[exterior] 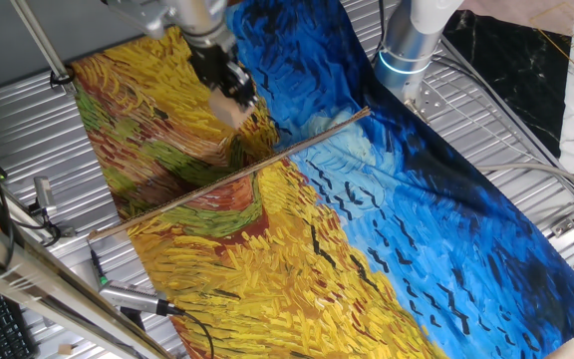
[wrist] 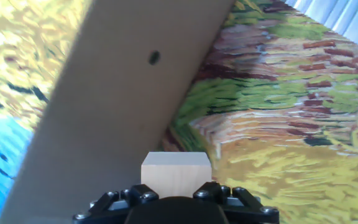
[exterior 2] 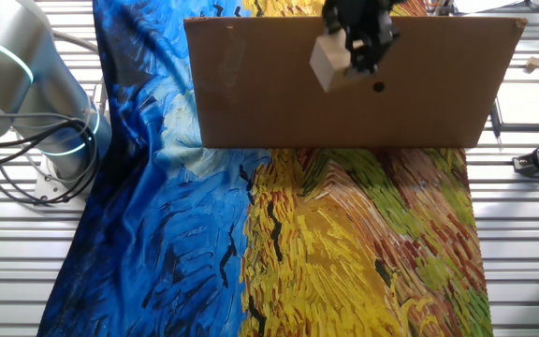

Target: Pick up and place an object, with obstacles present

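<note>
My gripper (exterior: pixel 229 92) is shut on the light tan wooden cube (exterior: pixel 229 111) and holds it in the air above the painted cloth (exterior: pixel 387 249). The obstacle is a thin brown board standing on edge; in one fixed view it shows only as a long thin brown line (exterior: pixel 229 175) across the cloth. In the other fixed view its broad face (exterior 2: pixel 251 84) is behind the gripper (exterior 2: pixel 354 58) and the cube (exterior 2: pixel 328 64), which hang near its top edge. In the hand view the cube (wrist: pixel 176 174) sits between the fingers (wrist: pixel 211 194), with the board (wrist: pixel 117 99) just ahead.
The robot base (exterior: pixel 407 50) stands at the cloth's far edge, with cables (exterior 2: pixel 26 178) beside it. Ribbed metal table (exterior: pixel 526 130) surrounds the cloth. Tools and a pen-like probe (exterior: pixel 133 299) lie at the left edge. A small dark hole (exterior 2: pixel 378 87) marks the board.
</note>
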Action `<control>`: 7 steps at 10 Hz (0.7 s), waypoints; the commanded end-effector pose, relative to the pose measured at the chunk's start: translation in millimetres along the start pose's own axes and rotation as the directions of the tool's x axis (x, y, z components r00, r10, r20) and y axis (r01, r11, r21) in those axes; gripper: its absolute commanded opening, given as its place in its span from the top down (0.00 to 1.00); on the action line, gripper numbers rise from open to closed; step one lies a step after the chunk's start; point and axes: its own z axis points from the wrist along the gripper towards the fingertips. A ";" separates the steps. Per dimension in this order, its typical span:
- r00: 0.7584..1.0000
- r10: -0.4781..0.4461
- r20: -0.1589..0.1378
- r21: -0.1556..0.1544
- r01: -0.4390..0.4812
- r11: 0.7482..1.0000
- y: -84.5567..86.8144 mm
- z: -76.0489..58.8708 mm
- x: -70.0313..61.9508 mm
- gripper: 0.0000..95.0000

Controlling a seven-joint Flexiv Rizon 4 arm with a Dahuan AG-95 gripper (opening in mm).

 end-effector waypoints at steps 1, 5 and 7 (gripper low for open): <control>1.000 0.007 -0.004 0.010 -0.007 1.000 14.4 0.6 -3.1 1.00; 0.999 -0.030 -0.013 0.023 0.030 0.999 23.3 -3.3 -2.4 1.00; 0.999 -0.047 -0.011 0.021 0.048 0.999 22.6 -3.7 -2.0 1.00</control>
